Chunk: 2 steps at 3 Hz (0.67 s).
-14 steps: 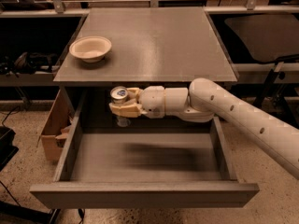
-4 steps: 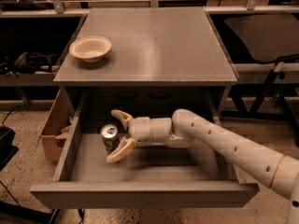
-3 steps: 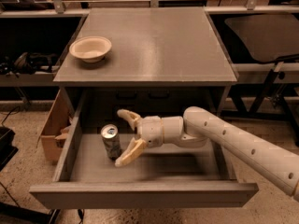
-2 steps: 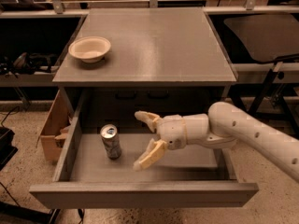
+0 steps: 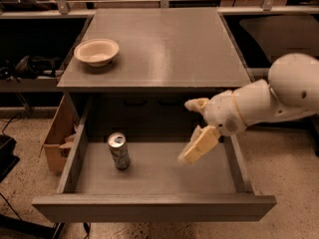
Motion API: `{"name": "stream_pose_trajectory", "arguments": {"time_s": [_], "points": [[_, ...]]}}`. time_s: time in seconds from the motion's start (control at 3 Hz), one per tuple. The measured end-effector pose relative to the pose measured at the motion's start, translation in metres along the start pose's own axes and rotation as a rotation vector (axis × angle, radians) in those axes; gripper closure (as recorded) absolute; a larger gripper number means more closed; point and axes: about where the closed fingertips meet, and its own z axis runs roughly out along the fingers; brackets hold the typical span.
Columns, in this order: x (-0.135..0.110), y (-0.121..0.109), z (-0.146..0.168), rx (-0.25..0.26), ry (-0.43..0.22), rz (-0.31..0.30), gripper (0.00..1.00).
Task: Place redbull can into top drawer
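The redbull can [image 5: 119, 151] stands upright on the flat bottom of the open top drawer [image 5: 159, 206], near its left wall. My gripper [image 5: 192, 131] is open and empty, above the right half of the drawer, well to the right of the can and apart from it. One finger [image 5: 199, 144] points down-left, the other [image 5: 196, 104] sits higher near the cabinet top's edge.
A cream bowl [image 5: 96, 52] sits on the grey cabinet top [image 5: 164, 39] at the left. A cardboard box [image 5: 57, 133] stands on the floor left of the drawer. My white arm [image 5: 269, 101] reaches in from the right.
My gripper let go of the can, which stays standing at the drawer's left. The open gripper has drawn back to the right and risen.
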Motion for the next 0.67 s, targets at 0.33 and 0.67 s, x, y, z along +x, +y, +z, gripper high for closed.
{"name": "stream_pose_trajectory", "arguments": {"time_s": [0.33,0.67], "points": [[-0.045,-0.012,-0.059,0.150,0.235,-0.054,0.00],[-0.084,-0.005,-0.127,0.335,0.411,-0.054,0.00]]}}
